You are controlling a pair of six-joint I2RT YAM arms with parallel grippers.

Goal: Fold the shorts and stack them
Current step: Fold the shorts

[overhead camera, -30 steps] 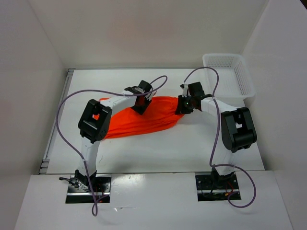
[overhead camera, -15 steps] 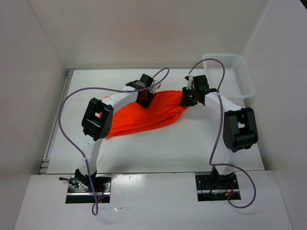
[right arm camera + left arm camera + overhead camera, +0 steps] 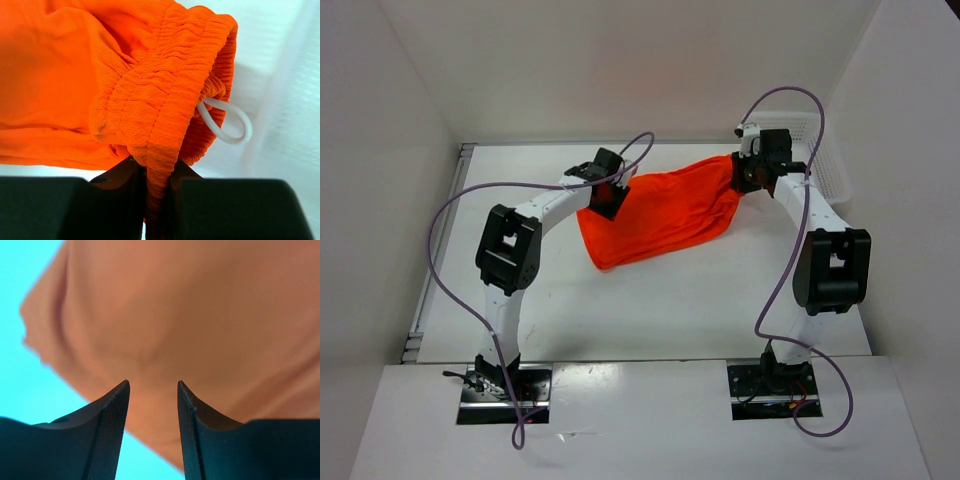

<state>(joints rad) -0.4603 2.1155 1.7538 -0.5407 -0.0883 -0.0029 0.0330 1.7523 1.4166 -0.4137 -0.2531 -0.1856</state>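
On the white bench [image 3: 670,300] the right hand [image 3: 152,167] clamps the shorts [image 3: 660,215] while the left hand [image 3: 152,390] gapes empty, so cloth may slump crooked.

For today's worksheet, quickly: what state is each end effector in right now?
Left end effector: open, gripping nothing.
Right end effector: closed on the waistband of the orange shorts.

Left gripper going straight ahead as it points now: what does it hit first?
Probably the orange shorts: their fabric lies dead ahead of the left gripper, between its open fingers, though the distance is unclear.
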